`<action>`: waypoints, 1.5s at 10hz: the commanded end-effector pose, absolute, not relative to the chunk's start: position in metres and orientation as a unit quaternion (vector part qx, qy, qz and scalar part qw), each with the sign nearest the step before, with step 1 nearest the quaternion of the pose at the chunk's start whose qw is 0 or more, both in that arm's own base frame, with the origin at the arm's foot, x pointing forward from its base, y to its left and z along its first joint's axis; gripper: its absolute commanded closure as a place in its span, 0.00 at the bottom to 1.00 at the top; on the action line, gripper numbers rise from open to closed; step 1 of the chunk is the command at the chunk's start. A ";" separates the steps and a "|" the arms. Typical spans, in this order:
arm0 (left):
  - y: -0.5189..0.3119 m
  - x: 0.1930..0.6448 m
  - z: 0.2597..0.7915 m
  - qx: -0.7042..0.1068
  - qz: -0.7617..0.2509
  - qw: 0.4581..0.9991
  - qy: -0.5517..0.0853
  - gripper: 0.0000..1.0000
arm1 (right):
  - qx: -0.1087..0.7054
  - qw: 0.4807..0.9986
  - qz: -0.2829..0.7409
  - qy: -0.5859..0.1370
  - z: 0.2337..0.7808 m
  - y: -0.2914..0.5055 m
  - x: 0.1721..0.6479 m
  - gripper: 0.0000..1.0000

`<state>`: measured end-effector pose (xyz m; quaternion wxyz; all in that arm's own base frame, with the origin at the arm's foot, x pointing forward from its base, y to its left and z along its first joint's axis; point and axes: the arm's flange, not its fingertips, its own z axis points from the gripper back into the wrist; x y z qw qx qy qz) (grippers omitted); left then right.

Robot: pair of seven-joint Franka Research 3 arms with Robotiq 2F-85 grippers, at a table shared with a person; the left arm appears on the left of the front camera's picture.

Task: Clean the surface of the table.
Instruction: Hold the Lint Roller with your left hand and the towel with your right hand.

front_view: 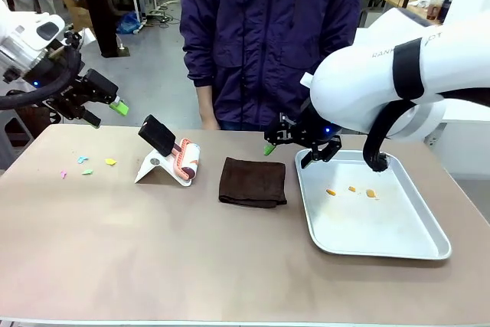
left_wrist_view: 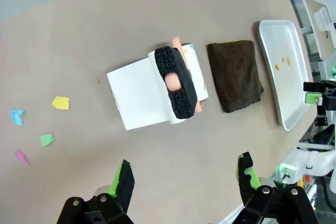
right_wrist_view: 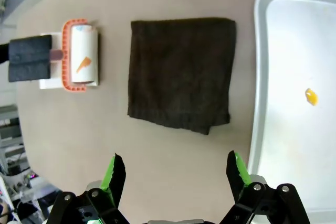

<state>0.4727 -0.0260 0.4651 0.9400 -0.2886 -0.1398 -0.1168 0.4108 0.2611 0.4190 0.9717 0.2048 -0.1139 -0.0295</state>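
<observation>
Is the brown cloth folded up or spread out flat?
Folded. The cloth lies as a thick square on the table, with doubled layers showing at one corner.

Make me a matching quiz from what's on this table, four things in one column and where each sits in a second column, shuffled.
Column one
1. brown cloth
2. metal tray
3. lint roller
4. paper scraps

Column two
A. scattered toward the left end of the table
B. at the right end, holding orange bits
C. in the middle, between roller and tray
D. propped on a white stand

Pairs: 1-C, 2-B, 3-D, 4-A
</observation>
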 end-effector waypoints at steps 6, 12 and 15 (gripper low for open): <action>-0.037 0.515 0.445 -0.315 -0.080 0.938 -0.124 0.00 | 0.148 0.985 -0.004 -0.085 0.388 0.293 0.469 0.00; -0.065 0.568 0.420 -0.317 -0.061 0.944 -0.073 0.00 | 0.071 0.997 -0.029 -0.031 0.342 0.339 0.514 0.00; -0.071 0.575 0.412 -0.310 -0.056 0.948 -0.043 0.00 | 0.034 0.998 -0.048 -0.016 0.323 0.339 0.526 0.00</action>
